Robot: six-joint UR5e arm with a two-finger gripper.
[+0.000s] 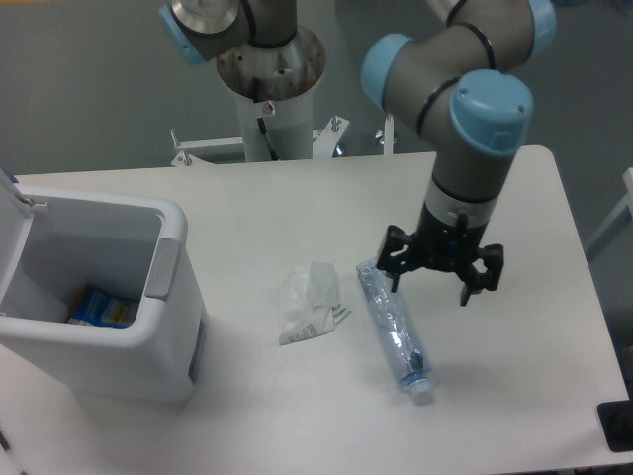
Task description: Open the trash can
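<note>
Already the trash can (94, 297) stands open at the left edge of the worktop (495, 396): its lid (8, 213) is swung up at the far left, the grey push tab (161, 268) sits on the right rim, and a blue and yellow package (99, 308) lies inside. Well apart to the right, the end effector (442, 280) hangs with its fingers spread and holds nothing, just beside a clear plastic bottle (393, 328) lying flat. A crumpled plastic wrapper (310, 302) lies between bottle and bin. I judge the opening done; the best move now is to keep the arm away from the lid, so nothing knocks it shut.
</note>
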